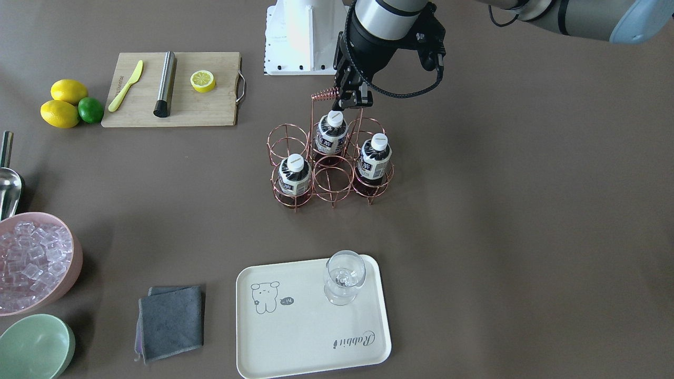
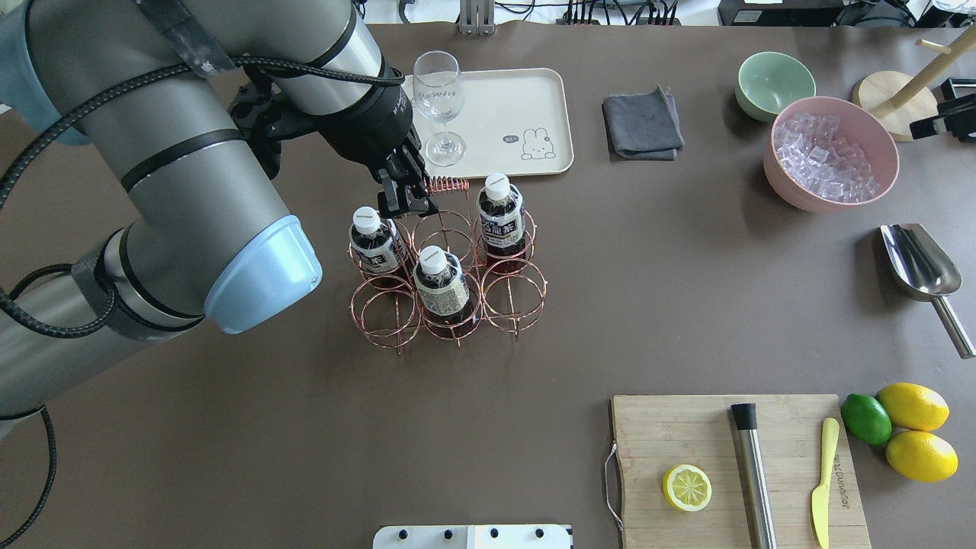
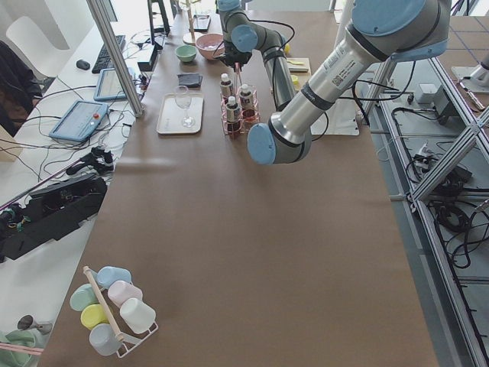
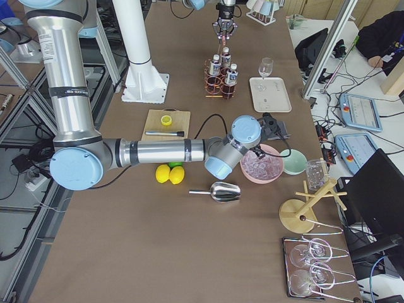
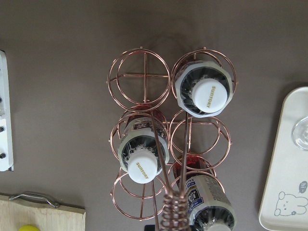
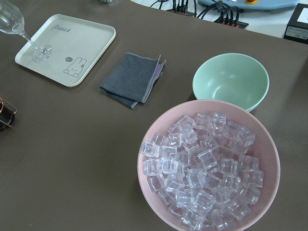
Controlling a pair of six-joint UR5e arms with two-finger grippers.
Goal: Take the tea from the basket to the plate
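Note:
The copper wire basket (image 2: 544,297) stands mid-table and holds three tea bottles (image 2: 374,240) (image 2: 441,282) (image 2: 499,213). They also show in the front view (image 1: 294,173) (image 1: 330,131) (image 1: 374,158). My left gripper (image 2: 404,202) hangs above the basket, at the coiled handle (image 2: 448,184). Its jaws look closed on the handle. The cream plate (image 2: 526,99) lies beyond the basket with a wine glass (image 2: 438,103) on it. My right gripper (image 2: 942,120) is at the far right near the pink bowl, and it is empty, but I cannot tell whether it is open or closed.
A pink bowl of ice (image 2: 831,152), a green bowl (image 2: 774,84), a grey cloth (image 2: 643,122) and a metal scoop (image 2: 919,263) are on the right. A cutting board (image 2: 732,465) carries a lemon half, a knife and a metal rod. Lemons and a lime (image 2: 903,423) lie beside it.

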